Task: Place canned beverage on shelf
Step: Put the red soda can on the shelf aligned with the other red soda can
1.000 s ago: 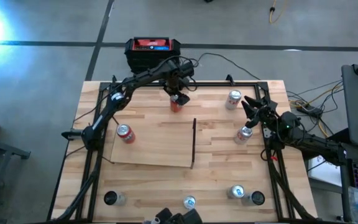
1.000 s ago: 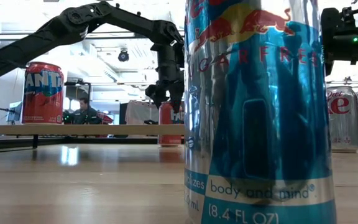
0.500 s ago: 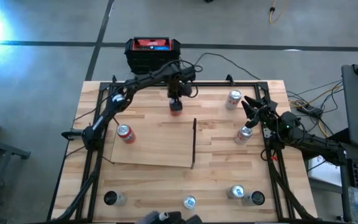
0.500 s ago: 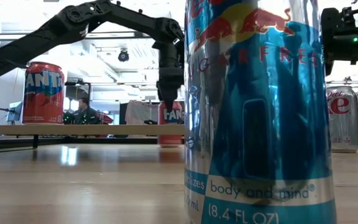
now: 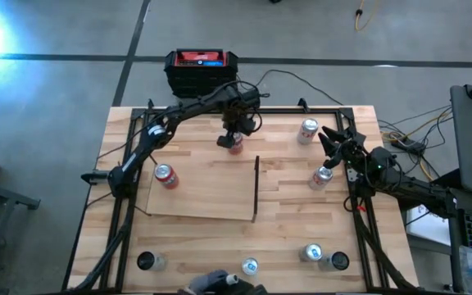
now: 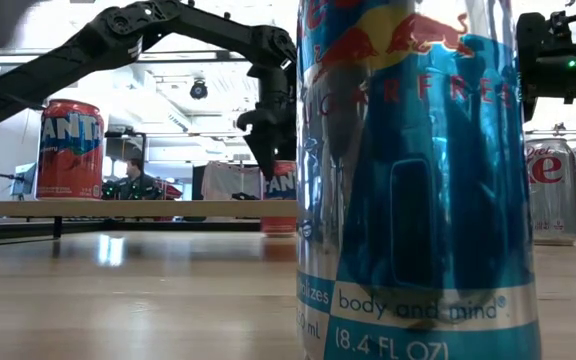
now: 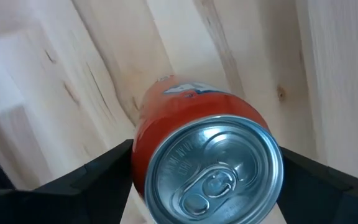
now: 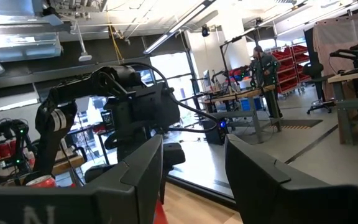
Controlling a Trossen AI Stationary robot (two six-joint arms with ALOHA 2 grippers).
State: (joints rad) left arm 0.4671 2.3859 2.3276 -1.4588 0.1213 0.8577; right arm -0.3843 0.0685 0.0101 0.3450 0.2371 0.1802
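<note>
The red can (image 5: pixel 235 144) stands on the table just past the far edge of the shelf (image 5: pixel 203 188), not on it yet. The left gripper (image 7: pixel 207 186) is around it with fingers spread, not squeezing. The can is hard, round and slippery, so hold its middle. The right gripper (image 5: pixel 332 141), well off to the shelf's side, is part open and holds nothing.

Grey concrete floor (image 5: pixel 56 90) with dark seam lines around the plank table (image 5: pixel 301 213), bright glare at one corner. Beyond it there's an open workshop: ceiling strip lights (image 8: pixel 185 22), workbenches (image 8: pixel 353 78), red storage bins (image 8: pixel 291 68), and a person (image 8: pixel 263 65) standing far back.
</note>
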